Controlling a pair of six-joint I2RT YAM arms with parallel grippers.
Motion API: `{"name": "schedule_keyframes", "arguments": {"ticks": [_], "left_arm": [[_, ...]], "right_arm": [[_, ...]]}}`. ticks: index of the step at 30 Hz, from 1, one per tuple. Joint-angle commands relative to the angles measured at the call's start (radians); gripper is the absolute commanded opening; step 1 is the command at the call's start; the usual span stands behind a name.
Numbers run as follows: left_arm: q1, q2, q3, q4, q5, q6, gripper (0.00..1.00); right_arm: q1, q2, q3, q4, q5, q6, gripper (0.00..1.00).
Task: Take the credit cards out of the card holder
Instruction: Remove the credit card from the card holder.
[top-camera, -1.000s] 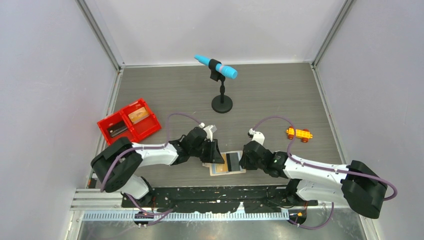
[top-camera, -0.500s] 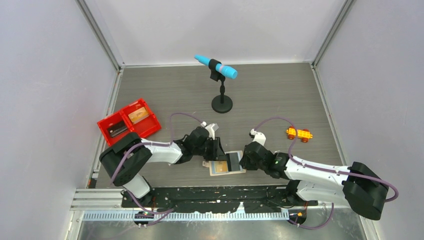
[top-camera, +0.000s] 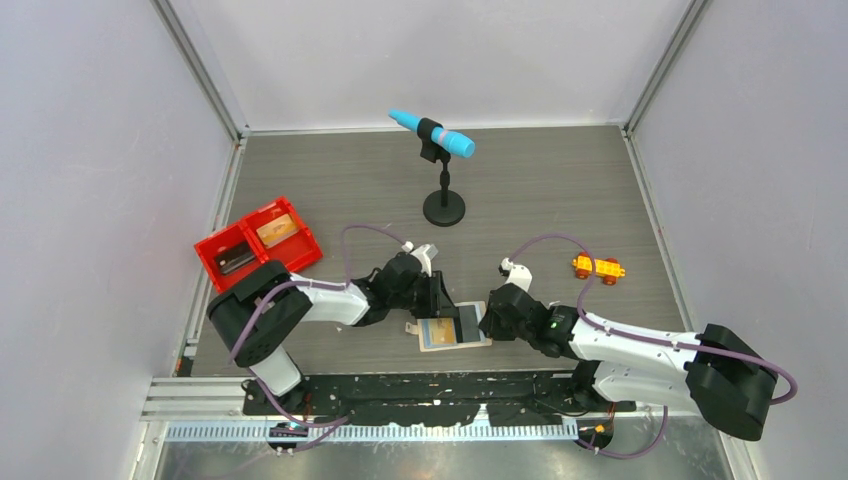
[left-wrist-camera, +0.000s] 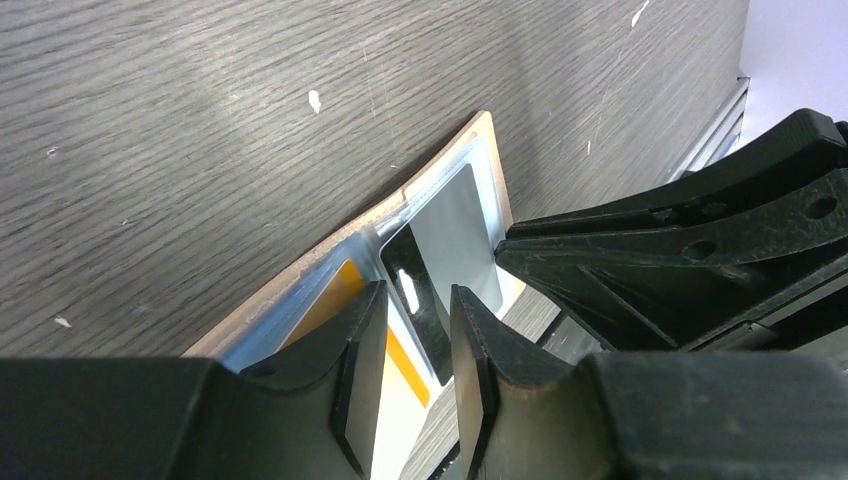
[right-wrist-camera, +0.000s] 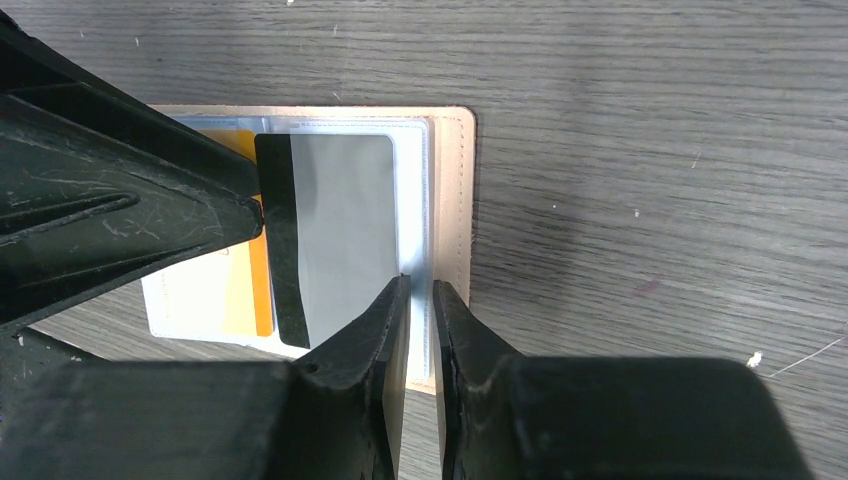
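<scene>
Left claw, right claw — flanking card holder.

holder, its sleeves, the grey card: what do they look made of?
Holder: tan, matte, seam line along the rim; leather or faux leather, can't tell which.
Sleeves: clear glossy plastic; the contents show through.
Grey card: smooth and flat, black stripe down one side; probably plastic.

Enclosed booth, even light.
Grey wood-grain tabletop boxed by plain pale lavender-grey walls; aluminium posts at both back corners.
</scene>
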Motion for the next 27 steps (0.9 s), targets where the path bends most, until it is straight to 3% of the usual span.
{"name": "schedule_keyframes", "arguments": {"ticks": [1,13,22,27], "left_arm": [[-0.001,0.024,0.017,-0.012,-0.048,-0.016,0.33],[-0.011,0.039,0.013,0.053,-0.005,-0.062,0.3],[-0.011,0.0,0.013,0.08,0.028,-0.075,0.02],[-0.011,-0.018,0.003,0.081,0.031,-0.082,0.0]], "right_arm": [[-0.003,0.001,-0.011,0.004,0.019,0.008,0.21],[-0.003,0.013,-0.007,0.01,0.019,0.013,0.21],[-0.004,0.027,0.002,0.01,0.021,0.012,0.21],[-0.006,0.029,0.0,0.007,0.023,0.017,0.21]]}}
